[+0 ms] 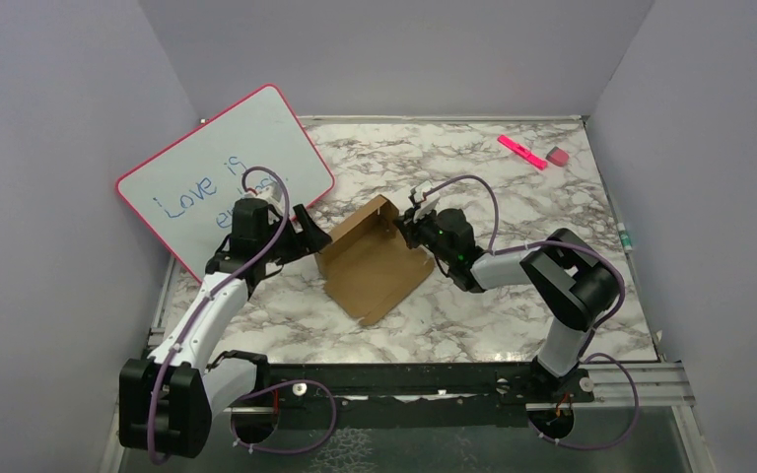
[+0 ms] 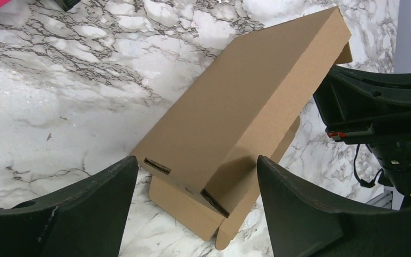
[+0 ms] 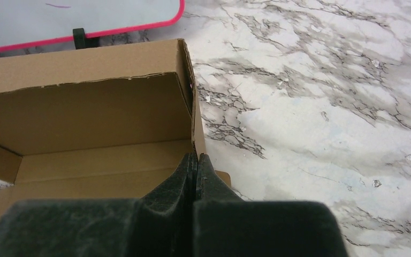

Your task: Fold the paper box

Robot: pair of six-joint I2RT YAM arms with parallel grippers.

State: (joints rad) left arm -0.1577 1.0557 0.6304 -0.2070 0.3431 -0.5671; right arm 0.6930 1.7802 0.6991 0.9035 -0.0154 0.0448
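Top external view is showing the paper box (image 1: 375, 258) lying near the middle of the marbled counter (image 1: 513, 315), turned at an angle between the two arms, with a wall standing up along its far edge. The left pincer (image 1: 313, 235) is reaching in at the box's left end; in the left wrist view its fingers (image 2: 85, 214) are standing spread wide on either side of the box's end, released and not clamping it. The right pincer (image 3: 195, 166) is meeting the box's far right corner, its tips clenched together at the upper edge of a side wall; I cannot tell whether cardboard is being pinched between them. A pink-framed whiteboard (image 1: 217, 163) with blue writing is leaning at the far left, and a pink marker (image 1: 522, 152) and an eraser (image 1: 558, 156) are lying at the far right.
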